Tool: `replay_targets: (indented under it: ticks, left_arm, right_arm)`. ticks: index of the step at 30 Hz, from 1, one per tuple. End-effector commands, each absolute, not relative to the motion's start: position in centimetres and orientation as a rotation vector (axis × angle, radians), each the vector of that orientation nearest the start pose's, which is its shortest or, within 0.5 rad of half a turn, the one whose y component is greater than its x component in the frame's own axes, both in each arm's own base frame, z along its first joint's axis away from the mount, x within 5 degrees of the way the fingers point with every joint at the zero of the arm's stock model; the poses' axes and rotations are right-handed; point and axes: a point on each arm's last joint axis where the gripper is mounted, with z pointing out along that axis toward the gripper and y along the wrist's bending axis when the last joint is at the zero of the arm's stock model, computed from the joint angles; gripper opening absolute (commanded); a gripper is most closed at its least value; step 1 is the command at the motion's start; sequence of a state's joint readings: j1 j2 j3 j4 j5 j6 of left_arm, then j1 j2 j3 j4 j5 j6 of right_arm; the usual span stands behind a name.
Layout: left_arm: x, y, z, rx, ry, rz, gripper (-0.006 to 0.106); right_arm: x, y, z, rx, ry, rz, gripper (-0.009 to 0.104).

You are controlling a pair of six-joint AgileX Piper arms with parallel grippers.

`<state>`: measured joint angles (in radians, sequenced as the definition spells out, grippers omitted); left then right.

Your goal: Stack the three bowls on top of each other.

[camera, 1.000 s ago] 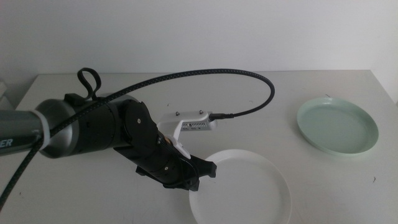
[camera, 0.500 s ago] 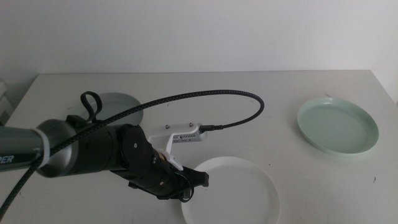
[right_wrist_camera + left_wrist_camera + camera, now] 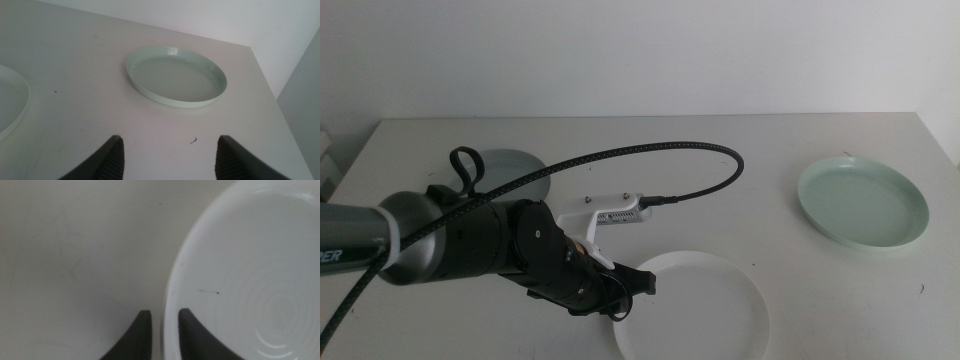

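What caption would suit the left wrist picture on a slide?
Left gripper straddling the rim of the white bowl on the pale table.

This looks like a robotics lab or test bench. A bare off-white table (image 3: 720, 140) stands against a plain white wall (image 3: 640, 50), and a dark robot arm (image 3: 470, 245) with a braided cable (image 3: 660, 152) and a wrist camera (image 3: 620, 213) reaches over it.

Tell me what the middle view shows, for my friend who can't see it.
The left gripper straddles the near-left rim of a white bowl at the table's front. A mint bowl sits far right, and a grey bowl peeks out behind the arm.
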<state>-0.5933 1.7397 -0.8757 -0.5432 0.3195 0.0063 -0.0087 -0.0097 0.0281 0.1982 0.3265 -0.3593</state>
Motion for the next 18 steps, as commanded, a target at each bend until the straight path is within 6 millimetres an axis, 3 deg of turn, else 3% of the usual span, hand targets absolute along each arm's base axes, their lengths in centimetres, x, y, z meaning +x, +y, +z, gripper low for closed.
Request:
replay_targets:
  ticks: [1, 5, 9, 14, 18]
  left_arm:
    - [26.4, -19.6, 17.6, 0.139, 2.639, -0.612, 0.033]
    - [26.4, -19.6, 17.8, 0.157, 2.629, -0.608, 0.073]
    - [26.3, -19.3, 20.2, 0.197, 2.547, -0.618, 0.106]
    - [26.8, -16.5, 25.5, 0.19, 2.431, -0.616, 0.105]
    - [27.3, -12.9, 29.6, 0.128, 2.396, -0.549, 0.105]
  right_arm:
    - [5.4, 0.4, 18.5, -0.178, 1.709, -0.103, 0.047]
    - [5.4, 0.4, 18.5, -0.178, 1.709, -0.103, 0.047]
    - [5.4, 0.4, 18.5, -0.178, 1.709, -0.103, 0.047]
    - [5.4, 0.4, 18.5, -0.178, 1.709, -0.103, 0.047]
    - [5.4, 0.4, 18.5, -0.178, 1.709, -0.103, 0.047]
